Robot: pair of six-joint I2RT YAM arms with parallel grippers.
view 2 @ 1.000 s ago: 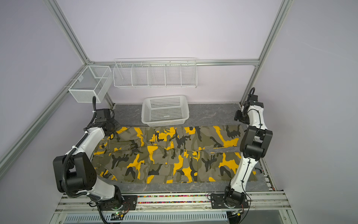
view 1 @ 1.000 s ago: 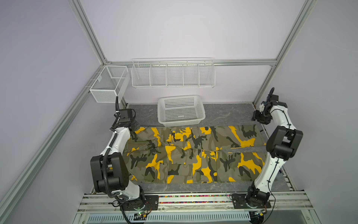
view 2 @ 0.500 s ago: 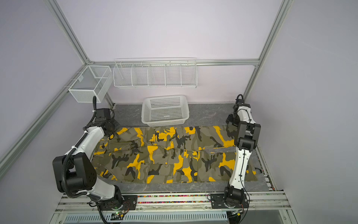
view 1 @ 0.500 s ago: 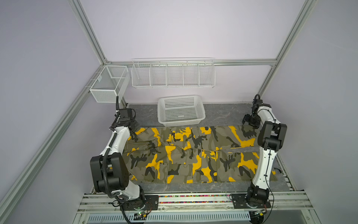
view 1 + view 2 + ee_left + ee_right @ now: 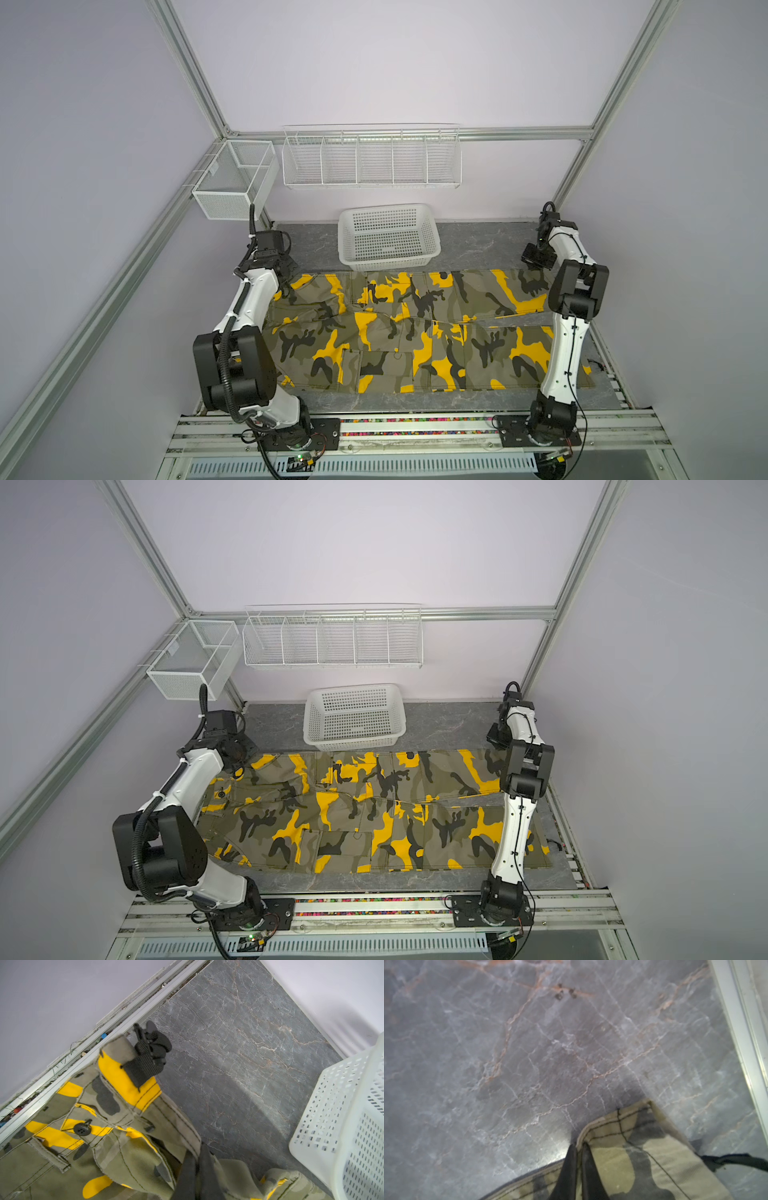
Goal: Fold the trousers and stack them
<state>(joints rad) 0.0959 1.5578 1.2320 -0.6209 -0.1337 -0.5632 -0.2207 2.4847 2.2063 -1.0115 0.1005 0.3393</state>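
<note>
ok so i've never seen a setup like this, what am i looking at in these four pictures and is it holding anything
Two white robot arms, left and right, stand at the front of a grey table. Each ends in a two-fingered gripper. Both top views look down on the whole scene from above. The two close-ups come from cameras on the arms' wrists. A pair of camouflage trousers lies spread flat, with a white basket behind it. The left gripper is pinched shut on the waist end. The right gripper is pinched shut on a leg's hem corner at the other end.
</note>
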